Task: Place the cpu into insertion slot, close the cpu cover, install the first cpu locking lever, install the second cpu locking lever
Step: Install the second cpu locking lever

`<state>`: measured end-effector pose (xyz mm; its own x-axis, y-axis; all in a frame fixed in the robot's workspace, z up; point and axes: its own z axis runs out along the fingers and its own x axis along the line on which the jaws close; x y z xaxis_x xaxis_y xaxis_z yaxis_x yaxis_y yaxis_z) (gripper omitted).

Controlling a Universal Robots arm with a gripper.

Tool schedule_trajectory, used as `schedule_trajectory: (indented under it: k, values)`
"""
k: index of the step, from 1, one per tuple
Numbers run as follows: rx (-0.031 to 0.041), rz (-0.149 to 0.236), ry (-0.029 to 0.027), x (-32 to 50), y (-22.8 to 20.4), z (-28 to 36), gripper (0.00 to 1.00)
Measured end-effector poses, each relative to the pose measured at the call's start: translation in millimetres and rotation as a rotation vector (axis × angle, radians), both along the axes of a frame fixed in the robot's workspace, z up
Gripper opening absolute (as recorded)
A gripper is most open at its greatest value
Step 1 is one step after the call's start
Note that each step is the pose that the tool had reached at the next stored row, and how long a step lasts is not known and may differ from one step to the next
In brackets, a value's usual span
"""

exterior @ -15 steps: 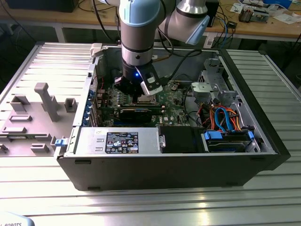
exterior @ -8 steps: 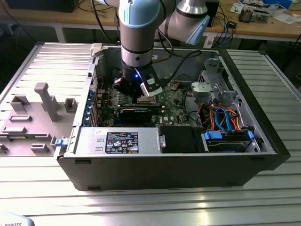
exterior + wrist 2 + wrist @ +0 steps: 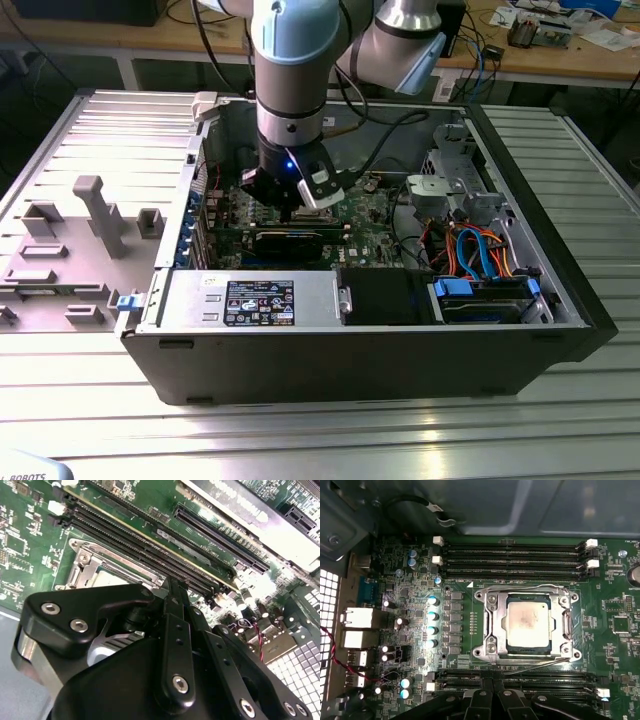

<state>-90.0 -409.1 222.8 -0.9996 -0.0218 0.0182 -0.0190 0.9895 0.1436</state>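
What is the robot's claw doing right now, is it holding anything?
Gripper: closed, not holding anything. It hangs over the green board, near the cpu that sits in the insertion slot.

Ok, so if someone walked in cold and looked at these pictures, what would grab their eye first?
Probably the pale blue robot arm reaching down into the open computer case on the ribbed metal table, its gripper low over the green circuit board. In the first wrist view, the cpu sits in the insertion slot, framed by the cpu cover.
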Motion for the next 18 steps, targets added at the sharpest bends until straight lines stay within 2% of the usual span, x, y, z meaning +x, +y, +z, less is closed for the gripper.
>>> schedule_trajectory:
  k: [1,2,3,6,10,16,18]
  values:
    - [0.0000,0.000,0.0022,-0.2,0.0,-1.0,0.11]
    - [0.0006,0.000,0.0066,-1.4,0.0,-3.2,0.11]
    - [0.0021,0.001,0.0076,-2.1,-0.1,-4.0,0.11]
    - [0.0077,0.007,0.0076,-2.6,0.0,-7.2,0.11]
    - [0.0214,0.030,0.0078,-2.7,0.7,-10.8,0.11]
    - [0.0222,0.034,0.0087,-2.7,0.8,-11.7,0.11]
    - [0.0271,0.034,0.0088,-2.9,0.7,-14.5,0.11]
